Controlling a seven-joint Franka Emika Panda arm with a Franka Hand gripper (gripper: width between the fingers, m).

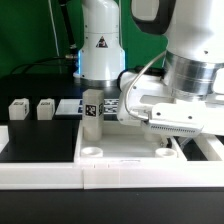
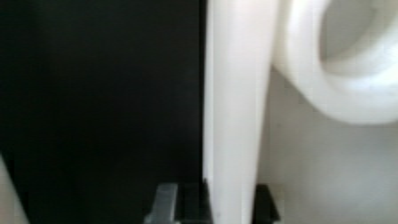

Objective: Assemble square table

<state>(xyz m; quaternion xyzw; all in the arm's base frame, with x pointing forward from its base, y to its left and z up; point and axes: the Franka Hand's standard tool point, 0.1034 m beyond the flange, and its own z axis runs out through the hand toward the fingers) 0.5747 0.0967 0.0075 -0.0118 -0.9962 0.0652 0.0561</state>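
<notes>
The white square slab (image 1: 120, 145) lies flat by the front rail, with round sockets near its corners. My gripper (image 1: 172, 142) is low over the slab's side at the exterior view's right. In the wrist view my gripper (image 2: 224, 203) straddles the slab's raised edge (image 2: 238, 100), a dark finger (image 2: 173, 203) on each side, shut on it. A round socket (image 2: 347, 60) lies just beside the edge. One tagged leg (image 1: 92, 110) stands upright at the slab's far corner on the exterior view's left. I cannot tell if it sits in a socket. Two legs (image 1: 18, 110) (image 1: 45, 108) lie further left.
The long low white border rail (image 1: 60, 176) runs along the front of the black table. The marker board (image 1: 68, 106) lies flat behind the slab. The robot's base (image 1: 100, 50) stands at the back. The marker board behind the upright leg is partly hidden by my hand.
</notes>
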